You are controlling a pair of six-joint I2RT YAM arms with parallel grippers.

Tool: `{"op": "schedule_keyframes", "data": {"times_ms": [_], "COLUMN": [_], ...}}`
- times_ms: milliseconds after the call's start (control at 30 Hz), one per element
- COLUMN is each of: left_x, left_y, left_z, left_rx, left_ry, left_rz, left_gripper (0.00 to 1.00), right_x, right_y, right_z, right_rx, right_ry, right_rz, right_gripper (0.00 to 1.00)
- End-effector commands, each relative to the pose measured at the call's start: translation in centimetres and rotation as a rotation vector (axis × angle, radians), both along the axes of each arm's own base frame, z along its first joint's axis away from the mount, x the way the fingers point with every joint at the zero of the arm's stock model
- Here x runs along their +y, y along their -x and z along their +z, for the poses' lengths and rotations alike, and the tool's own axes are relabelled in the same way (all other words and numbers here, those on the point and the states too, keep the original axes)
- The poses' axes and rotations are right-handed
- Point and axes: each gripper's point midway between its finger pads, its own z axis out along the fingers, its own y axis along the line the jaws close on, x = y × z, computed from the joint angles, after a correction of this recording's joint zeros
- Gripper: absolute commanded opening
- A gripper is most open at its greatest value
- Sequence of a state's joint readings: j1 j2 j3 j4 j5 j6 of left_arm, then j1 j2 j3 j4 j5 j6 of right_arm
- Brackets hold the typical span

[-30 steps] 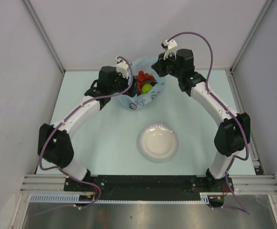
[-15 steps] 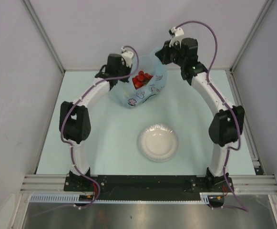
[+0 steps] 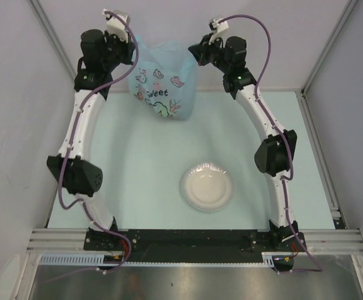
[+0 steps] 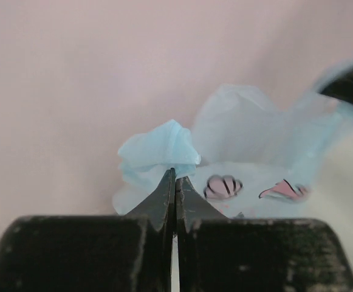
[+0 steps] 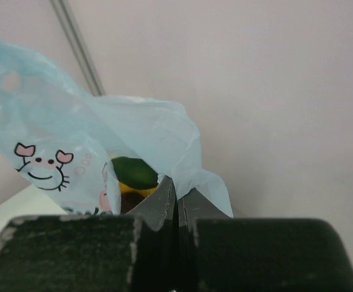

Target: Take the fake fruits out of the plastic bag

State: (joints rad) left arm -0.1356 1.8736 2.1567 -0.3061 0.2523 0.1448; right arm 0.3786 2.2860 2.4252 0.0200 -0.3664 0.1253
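Note:
The light-blue plastic bag (image 3: 162, 81) with printed drawings hangs lifted off the table between both arms at the back. My left gripper (image 3: 130, 55) is shut on the bag's left rim (image 4: 158, 152). My right gripper (image 3: 195, 54) is shut on its right rim (image 5: 185, 167). In the right wrist view a dark green fruit (image 5: 133, 171) and a yellow one (image 5: 137, 190) show through the bag's mouth. From above, the fake fruits are hidden inside the bag.
A round white plate (image 3: 207, 187) sits on the pale table, nearer the front and slightly right of centre. White walls with metal corner posts (image 3: 56, 44) close the back and sides.
Both arms have risen and drawn back, lifting the bag off the table. The left gripper has shut on the bag's rim. The red and green fruits seen from above are now hidden.

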Motion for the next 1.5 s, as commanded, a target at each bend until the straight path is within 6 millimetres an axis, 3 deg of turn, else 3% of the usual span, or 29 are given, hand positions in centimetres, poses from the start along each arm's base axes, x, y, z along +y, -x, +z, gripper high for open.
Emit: {"op": "schedule_keyframes", "data": {"times_ms": [0, 33, 67, 100, 133, 167, 200, 233, 267, 300, 333, 367, 400, 433, 467, 633, 667, 767, 833, 867, 967, 1033, 1067, 1100, 1167, 1200, 1233, 1333, 1467], "left_x": [-0.5, -0.4, -0.2, 0.2, 0.3, 0.4, 0.6, 0.7, 0.8, 0.8, 0.8, 0.8, 0.7, 0.4, 0.2, 0.9, 0.9, 1.1, 1.3, 1.8, 3.1, 3.6, 4.3, 4.4, 4.8, 4.7, 4.7, 3.7, 2.6], "left_y": [9.4, 9.8, 11.4, 13.9, 15.4, 16.6, 18.8, 20.1, 21.1, 22.6, 23.8, 24.5, 25.1, 26.1, 26.5, 27.1, 27.2, 27.5, 27.2, 26.8, 25.8, 25.4, 25.2, 25.1, 25.0, 24.9, 24.8, 25.1, 26.0], "left_z": [2.9, -2.7, -4.0, -3.9, -8.7, -10.5, -10.5, -14.6, -15.9, -16.1, -19.0, -19.8, -20.4, -21.2, -21.6, -23.4, -23.5, -24.0, -23.9, -23.9, -22.8, -22.5, -22.4, -22.1, -22.0, -22.3, -22.3, -22.3, -23.1], "left_rx": [-0.058, 0.051, 0.074, 0.065, 0.178, 0.219, 0.218, 0.312, 0.340, 0.343, 0.412, 0.426, 0.441, 0.444, 0.448, 0.450, 0.452, 0.490, 0.499, 0.498, 0.476, 0.483, 0.489, 0.493, 0.487, 0.485, 0.479, 0.486, 0.523], "left_ry": [-0.034, -0.045, -0.041, -0.033, -0.028, -0.022, 0.006, 0.011, 0.019, 0.041, 0.046, 0.055, 0.069, 0.080, 0.086, 0.095, 0.097, 0.149, 0.179, 0.185, 0.204, 0.225, 0.242, 0.248, 0.240, 0.244, 0.254, 0.326, 0.423], "left_rz": [-0.094, -0.094, -0.096, -0.095, -0.096, -0.098, -0.091, -0.090, -0.089, -0.089, -0.091, -0.091, -0.098, -0.121, -0.134, -0.099, -0.099, -0.089, -0.075, -0.057, -0.025, -0.021, -0.003, -0.006, 0.008, 0.008, 0.008, -0.025, -0.053], "left_gripper": [0.00, 0.00, 0.00, 0.00, 0.00, 0.00, 0.00, 0.00, 0.00, 0.00, 0.00, 0.00, 0.00, 0.00, 0.00, 0.00, 0.00, 0.00, 0.00, 0.00, 0.00, 0.00, 0.00, 0.00, 0.00, 0.00, 0.00, 0.01, 0.02], "right_x": [-0.9, -0.5, -0.4, -0.5, -0.2, -0.1, 0.0, 0.6, 0.6, 0.6, 0.8, 0.6, 0.6, 0.1, 0.3, 0.9, 2.2, 3.7, 5.8, 7.1, 9.5, 11.5, 12.2, 13.3, 14.6, 15.1, 15.4, 15.2, 13.5], "right_y": [5.1, 5.4, 6.0, 7.2, 7.9, 8.4, 9.7, 11.0, 12.3, 13.5, 15.5, 16.9, 17.9, 19.2, 20.3, 25.8, 27.3, 28.5, 29.5, 28.9, 28.9, 27.8, 27.1, 26.0, 24.3, 23.6, 22.6, 21.4, 24.6], "right_z": [4.7, 2.2, 0.0, 0.2, -1.0, -5.1, -4.8, -6.7, -10.3, -11.9, -11.2, -13.6, -13.4, -11.4, -10.9, -3.2, -2.6, -1.8, -3.0, -5.4, -9.1, -12.6, -12.6, -15.2, -15.2, -16.5, -18.7, -21.9, -27.1], "right_rx": [-0.079, -0.016, 0.053, 0.063, 0.091, 0.178, 0.180, 0.218, 0.291, 0.321, 0.301, 0.350, 0.351, 0.292, 0.277, 0.064, 0.012, -0.057, -0.070, -0.036, 0.011, 0.048, 0.045, 0.085, 0.089, 0.104, 0.137, 0.170, 0.259], "right_ry": [0.036, 0.058, 0.080, 0.082, 0.093, 0.127, 0.134, 0.167, 0.208, 0.232, 0.248, 0.278, 0.282, 0.297, 0.303, 0.290, 0.311, 0.325, 0.351, 0.382, 0.406, 0.435, 0.424, 0.444, 0.438, 0.447, 0.465, 0.516, 0.710], "right_rz": [0.081, 0.103, 0.125, 0.134, 0.144, 0.147, 0.158, 0.176, 0.184, 0.190, 0.201, 0.211, 0.215, 0.214, 0.226, 0.260, 0.289, 0.302, 0.370, 0.393, 0.487, 0.502, 0.495, 0.497, 0.475, 0.464, 0.431, 0.370, 0.416], "right_gripper": [0.00, 0.00, 0.00, 0.00, 0.00, 0.00, 0.00, 0.00, 0.00, 0.00, 0.06, 0.27, 0.38, 0.48, 0.57, 0.63, 0.64, 0.64, 0.58, 0.55, 0.40, 0.34, 0.33, 0.32, 0.25, 0.24, 0.22, 0.22, 0.20]}}
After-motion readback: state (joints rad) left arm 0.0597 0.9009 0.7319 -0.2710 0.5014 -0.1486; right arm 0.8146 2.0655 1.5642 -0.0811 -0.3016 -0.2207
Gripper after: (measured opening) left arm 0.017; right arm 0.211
